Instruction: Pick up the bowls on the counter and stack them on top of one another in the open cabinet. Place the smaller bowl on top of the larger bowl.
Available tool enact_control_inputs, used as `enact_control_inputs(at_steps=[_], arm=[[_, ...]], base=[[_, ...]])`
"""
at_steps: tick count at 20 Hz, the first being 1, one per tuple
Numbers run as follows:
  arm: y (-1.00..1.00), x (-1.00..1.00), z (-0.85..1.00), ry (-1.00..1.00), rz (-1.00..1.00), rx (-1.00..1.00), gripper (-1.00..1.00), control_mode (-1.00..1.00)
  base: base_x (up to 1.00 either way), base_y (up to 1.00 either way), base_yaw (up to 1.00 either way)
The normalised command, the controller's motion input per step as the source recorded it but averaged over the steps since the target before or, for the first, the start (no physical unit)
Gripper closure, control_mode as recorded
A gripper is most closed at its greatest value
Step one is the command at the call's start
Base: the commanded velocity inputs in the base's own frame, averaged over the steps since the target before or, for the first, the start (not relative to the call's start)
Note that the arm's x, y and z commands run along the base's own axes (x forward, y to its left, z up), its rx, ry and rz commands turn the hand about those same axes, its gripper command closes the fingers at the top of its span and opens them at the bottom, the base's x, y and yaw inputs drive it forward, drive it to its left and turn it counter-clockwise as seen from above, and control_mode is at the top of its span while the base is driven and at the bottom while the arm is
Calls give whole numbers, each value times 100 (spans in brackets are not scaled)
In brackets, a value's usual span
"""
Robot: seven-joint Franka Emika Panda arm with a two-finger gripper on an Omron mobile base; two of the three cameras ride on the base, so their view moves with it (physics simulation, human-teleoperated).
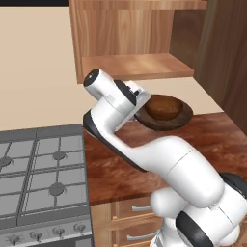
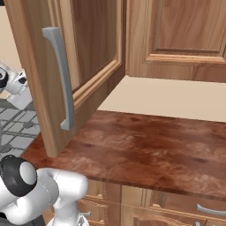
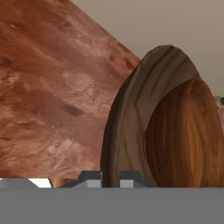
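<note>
The larger bowl (image 1: 179, 117), wide and dark brown, carries the smaller bowl (image 1: 163, 106), reddish-brown, nested inside it. Both are over the back of the counter (image 1: 212, 140), just below the cabinet (image 1: 137, 65) shelf. My gripper (image 1: 140, 114) is shut on the larger bowl's left rim. In the hand view the fingertips (image 3: 89, 178) pinch the edge of the larger bowl (image 3: 131, 122), with the smaller bowl (image 3: 183, 140) seated in it and the gripper (image 3: 110, 178) at the bottom. I cannot tell whether the larger bowl touches the counter.
A grey gas stove (image 1: 41, 173) lies left of the counter. The open cabinet door (image 2: 95, 53) with its grey handle (image 2: 62, 79) juts over the counter (image 2: 145, 145). A tall dark wood unit (image 1: 224, 53) stands at the right. Drawer fronts (image 1: 130, 212) sit below.
</note>
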Motion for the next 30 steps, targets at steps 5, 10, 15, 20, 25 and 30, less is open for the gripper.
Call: enact_control_inputs(at_steps=[5,10,15,20,25,30], arm=[[0,-19,23,-6,14,0,100,-100],[0,-13,31,-7,16,0,100,-100],[0,-13,31,-10,17,0,100,-100],[-2,-20,25,-8,15,-1,100,-100],[-1,-16,24,-6,15,-1,100,-100],[-2,-4,27,-3,15,-1,100,-100]], base=[[0,0,0],[0,0,0],[0,0,0],[0,0,0],[0,0,0],[0,0,0]])
